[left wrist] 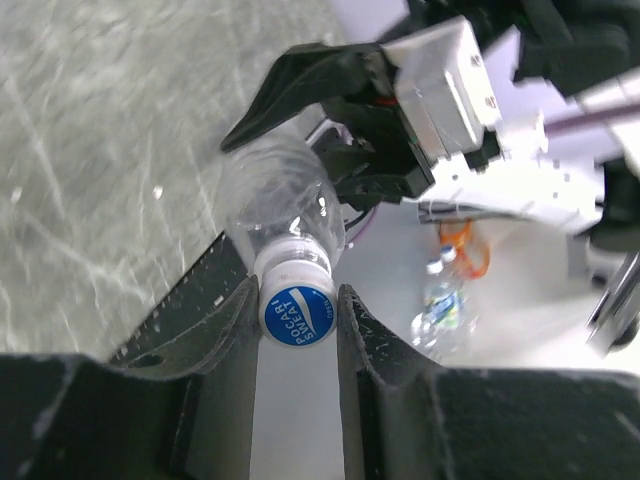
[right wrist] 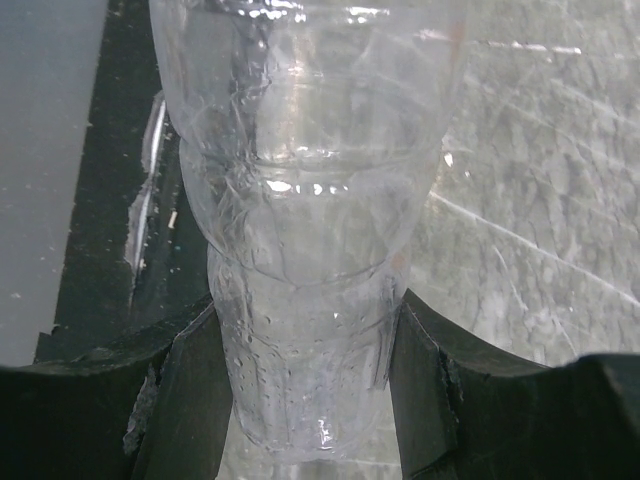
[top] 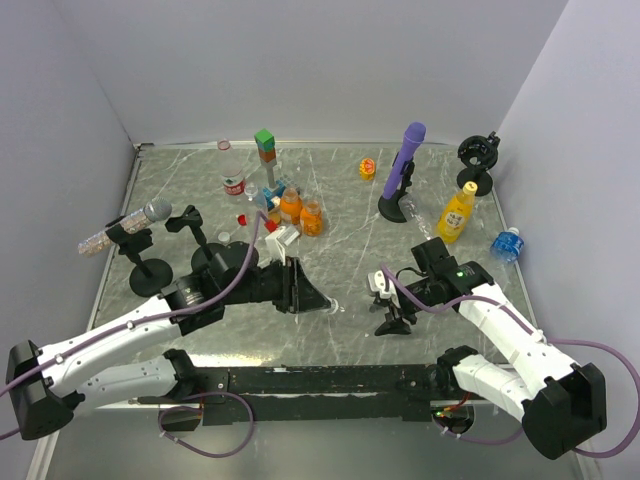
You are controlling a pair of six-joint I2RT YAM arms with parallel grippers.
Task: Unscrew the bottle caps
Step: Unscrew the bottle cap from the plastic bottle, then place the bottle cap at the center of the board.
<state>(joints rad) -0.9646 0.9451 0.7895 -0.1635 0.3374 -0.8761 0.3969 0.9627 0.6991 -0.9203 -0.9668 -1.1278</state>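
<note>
Reading "POCARI SWEAT" in white capitals on the flat top of the blue cap [left wrist: 298, 315], the two words running one above the other, slanted, in the left wrist view. Sitting screwed on the neck of the clear bottle [left wrist: 285, 195]. Showing printed labels on the red-labelled bottle [top: 234, 185], the yellow juice bottle [top: 456, 213] and the blue-labelled bottle [top: 506, 245] in the top view, their lettering being too small for making out.

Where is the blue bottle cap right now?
Left wrist view, bottom centre: the blue cap is pinched in the left gripper, on the clear bottle that the right gripper holds.
</note>
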